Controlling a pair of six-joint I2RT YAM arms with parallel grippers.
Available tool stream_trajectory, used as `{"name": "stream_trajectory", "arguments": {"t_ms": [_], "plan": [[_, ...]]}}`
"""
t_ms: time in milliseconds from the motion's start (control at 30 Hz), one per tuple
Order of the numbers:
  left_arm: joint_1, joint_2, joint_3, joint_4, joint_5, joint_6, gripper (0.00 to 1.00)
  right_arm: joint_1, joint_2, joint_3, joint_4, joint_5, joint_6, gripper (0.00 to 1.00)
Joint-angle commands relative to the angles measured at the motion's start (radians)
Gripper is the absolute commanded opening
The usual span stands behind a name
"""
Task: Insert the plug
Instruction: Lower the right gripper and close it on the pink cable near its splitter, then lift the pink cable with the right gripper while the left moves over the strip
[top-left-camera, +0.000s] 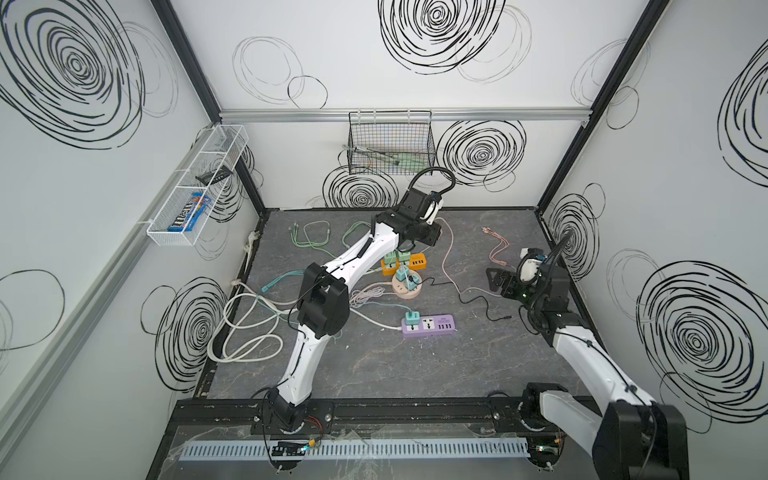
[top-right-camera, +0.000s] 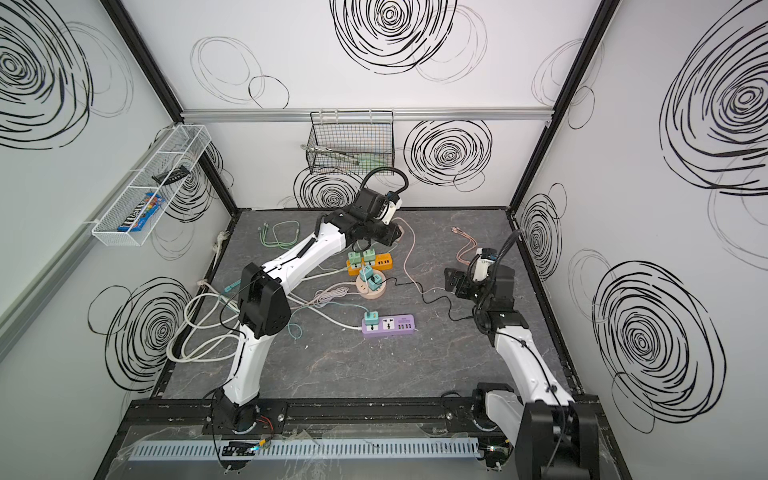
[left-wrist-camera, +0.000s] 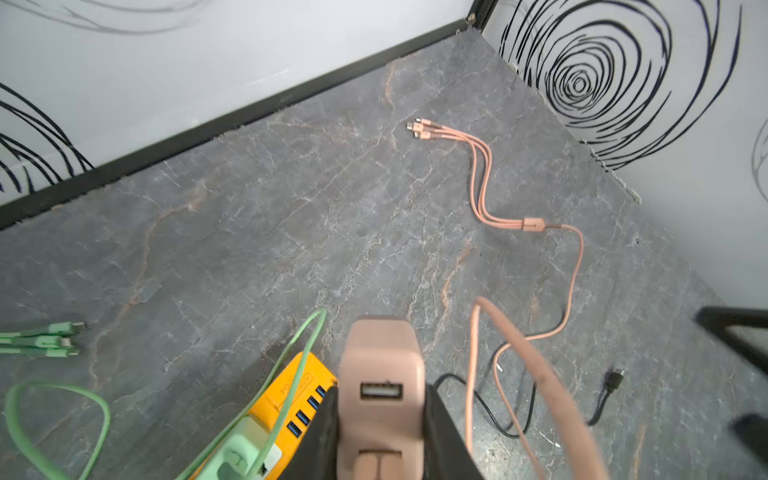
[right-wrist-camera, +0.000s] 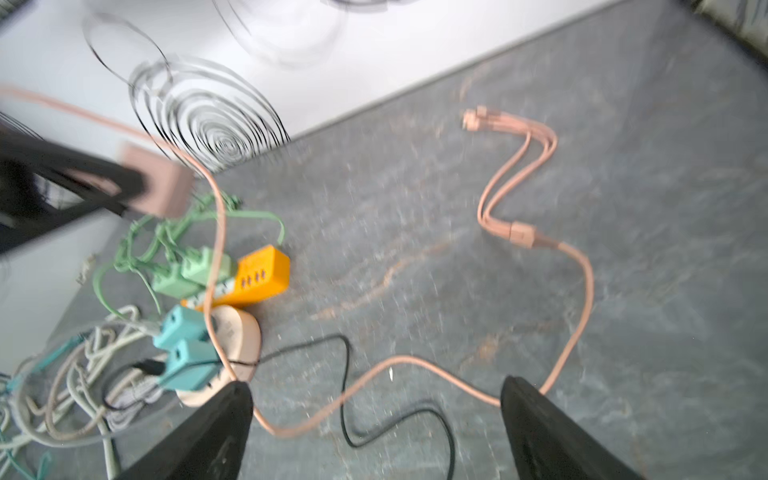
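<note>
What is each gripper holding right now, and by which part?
Left gripper grips the pink charger by its sides; right gripper holds nothing.

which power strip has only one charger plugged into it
The purple strip, nearest the front: one teal charger sits at its left end, while the orange strip and the round beige hub each carry two.

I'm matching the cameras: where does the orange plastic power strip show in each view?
Top view: orange plastic power strip mid-table, just behind the round beige socket.
Top view: same spot.
Left wrist: beside the held pink adapter.
Right wrist: bearing two green plugs.
Shared landmark: pink three-headed cable.
</note>
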Motion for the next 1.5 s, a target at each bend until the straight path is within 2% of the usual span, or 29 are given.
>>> {"name": "stream_trajectory", "arguments": {"t_ms": [0,67,133,300,500,567,633,700,767,967,1133,1200,1300,1367,1467], "plan": [[-0.006,-0.055,-0.060,0.052,0.024,-0.011,0.00,-0.045,-0.023,-0.017,0.002,0.164,0.121,0.97],[-0.007,-0.074,-0.088,0.064,0.037,-0.007,0.00,-0.087,0.031,-0.001,-0.063,0.207,0.129,0.97],[-0.008,-0.080,-0.099,0.063,0.049,-0.004,0.00,-0.112,0.111,0.017,-0.078,0.202,0.106,0.97],[-0.020,-0.084,-0.100,0.048,0.043,0.017,0.00,-0.119,0.356,0.099,-0.023,0.188,0.084,0.98],[-0.027,-0.096,-0.106,0.031,0.039,0.029,0.00,-0.124,0.663,0.297,-0.016,0.251,0.033,0.99],[-0.029,-0.105,-0.120,0.031,0.033,0.033,0.00,-0.123,0.734,0.350,-0.013,0.242,0.009,0.96],[-0.029,-0.113,-0.131,0.031,0.025,0.039,0.00,-0.123,0.780,0.386,-0.008,0.223,-0.010,0.86],[-0.029,-0.121,-0.145,0.031,0.016,0.044,0.00,-0.123,0.817,0.412,-0.002,0.218,-0.026,0.69],[-0.029,-0.126,-0.153,0.031,0.010,0.047,0.00,-0.123,0.846,0.436,-0.017,0.205,-0.046,0.62],[-0.029,-0.134,-0.162,0.019,-0.003,0.057,0.00,-0.122,0.871,0.433,-0.024,0.108,-0.062,0.59],[-0.029,-0.157,-0.189,0.024,-0.008,0.065,0.00,-0.120,0.852,0.432,-0.027,0.064,-0.080,0.35],[-0.029,-0.170,-0.206,0.027,-0.009,0.072,0.00,-0.122,0.812,0.409,-0.003,0.038,-0.076,0.17],[-0.029,-0.192,-0.236,0.027,-0.013,0.085,0.00,-0.124,0.747,0.375,0.036,0.010,-0.071,0.04],[-0.029,-0.210,-0.257,0.027,-0.014,0.094,0.00,-0.134,0.714,0.376,0.042,-0.001,-0.069,0.00],[-0.030,-0.242,-0.296,0.021,-0.022,0.113,0.00,-0.171,0.676,0.419,0.039,-0.012,-0.063,0.00]]}}
